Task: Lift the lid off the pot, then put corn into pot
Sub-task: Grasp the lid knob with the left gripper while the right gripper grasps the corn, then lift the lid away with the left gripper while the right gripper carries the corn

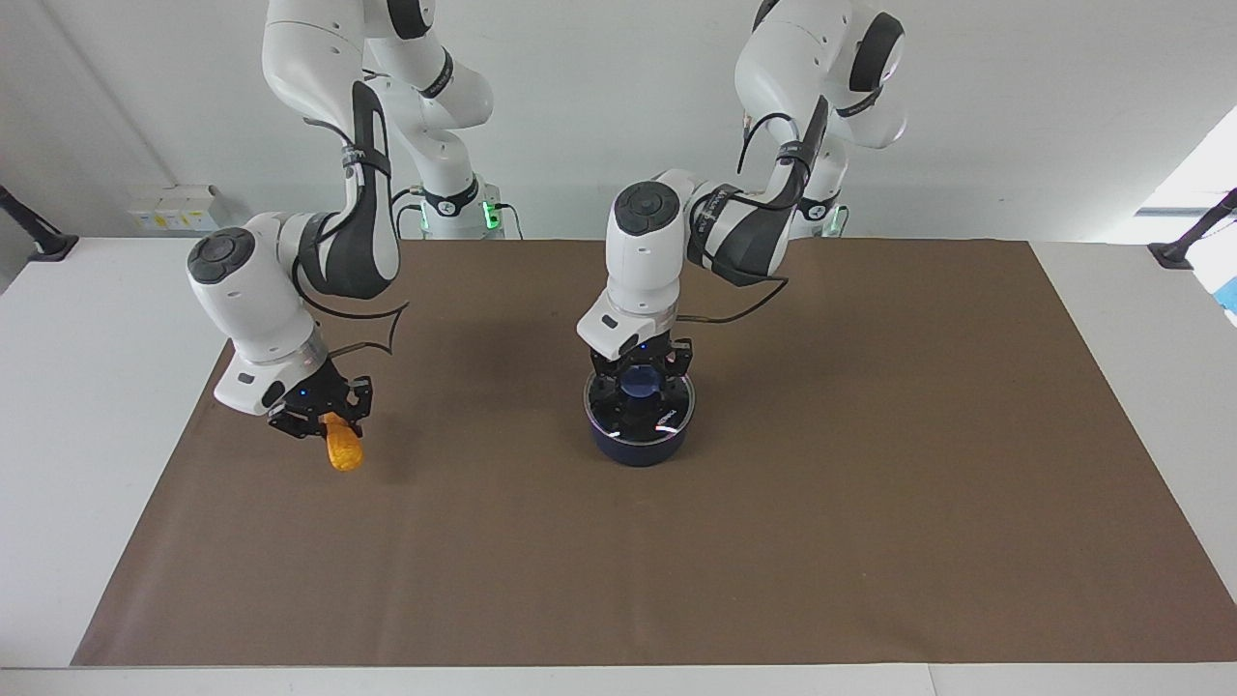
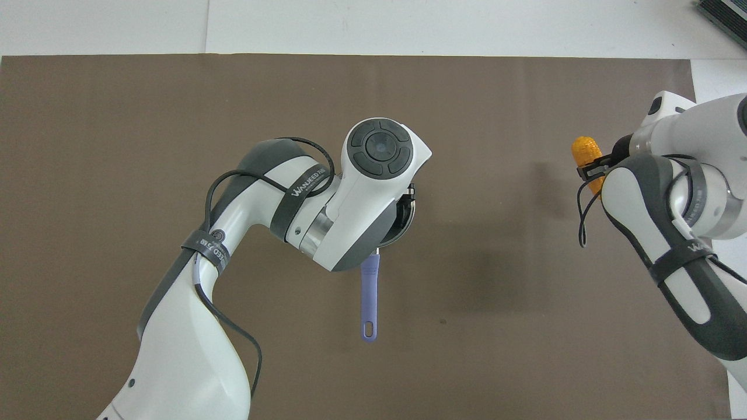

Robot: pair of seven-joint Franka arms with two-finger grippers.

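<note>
Facing: left gripper (image 1: 639, 384) fingers pinch knob of lid (image 1: 667, 411), lid on pot (image 1: 640, 449) mid-tabletop. Right gripper (image 1: 322, 418) fingers clamp corn (image 1: 343, 451), held above mat (image 1: 870, 483)

Overhead: left arm covers pot; corn (image 2: 585, 151) at right gripper

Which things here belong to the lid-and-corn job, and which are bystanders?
Job:
- lid, on the pot, knob in the left gripper
- corn, held by the right gripper

Bystanders:
- brown mat
- white boxes at the table's edge
</note>
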